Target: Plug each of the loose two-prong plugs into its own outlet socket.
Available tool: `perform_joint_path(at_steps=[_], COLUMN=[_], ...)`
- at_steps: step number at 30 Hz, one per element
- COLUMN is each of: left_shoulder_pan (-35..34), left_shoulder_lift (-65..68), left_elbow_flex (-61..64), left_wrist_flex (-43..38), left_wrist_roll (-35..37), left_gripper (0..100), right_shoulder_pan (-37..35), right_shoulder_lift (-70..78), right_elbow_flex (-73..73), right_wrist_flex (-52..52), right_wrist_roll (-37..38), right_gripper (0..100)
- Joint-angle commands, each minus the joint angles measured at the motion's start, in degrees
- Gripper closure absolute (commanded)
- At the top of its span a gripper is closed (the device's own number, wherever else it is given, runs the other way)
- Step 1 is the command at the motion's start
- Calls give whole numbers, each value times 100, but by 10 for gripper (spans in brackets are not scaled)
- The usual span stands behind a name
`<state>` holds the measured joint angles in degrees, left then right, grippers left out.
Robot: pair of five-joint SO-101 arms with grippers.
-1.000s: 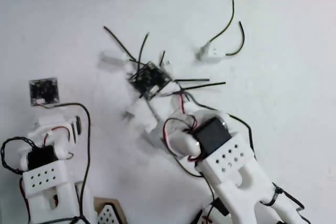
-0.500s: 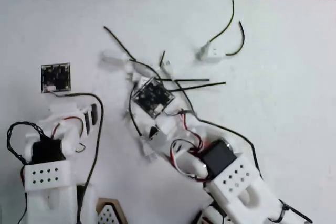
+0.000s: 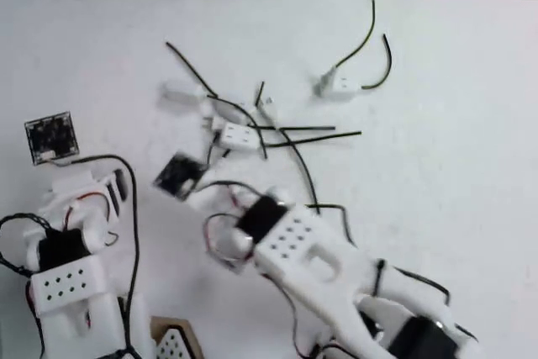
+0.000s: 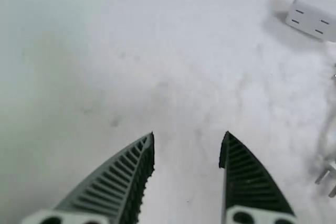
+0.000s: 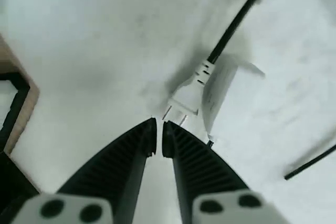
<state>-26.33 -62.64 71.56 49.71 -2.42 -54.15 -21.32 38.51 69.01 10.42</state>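
Pointing down at a matte white surface (image 5: 79,35), the right jaws, two dark ribbed wedges, are closed to a sliver and hold nothing. Just past their tips lies a white two-prong plug (image 5: 186,95), its thin metal prongs facing them, on a slim black cord (image 5: 239,22), beside a boxy white outlet block (image 5: 223,90). The left jaws stand open over bare surface, with a slotted white socket block (image 4: 315,14) lying well beyond them.
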Motion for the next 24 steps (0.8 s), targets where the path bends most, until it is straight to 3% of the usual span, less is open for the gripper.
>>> perform_joint_path(at_steps=[1, 12, 24], left_shoulder_pan=[-145, -145, -145], left_shoulder_lift=[-110, -110, -110], left_elbow_flex=[-26, 0, 0], left_wrist_flex=[-220, -220, -193], left_wrist_roll=[62, 62, 53], left_gripper=[789, 789, 789], right_shoulder_pan=[-84, -66, 567], right_shoulder_lift=[558, 1930, 2440], right_elbow_flex=[-457, -993, -1002], right_wrist_flex=[40, -233, -523], right_wrist_roll=[-343, -642, -607], right_gripper=[920, 913, 914])
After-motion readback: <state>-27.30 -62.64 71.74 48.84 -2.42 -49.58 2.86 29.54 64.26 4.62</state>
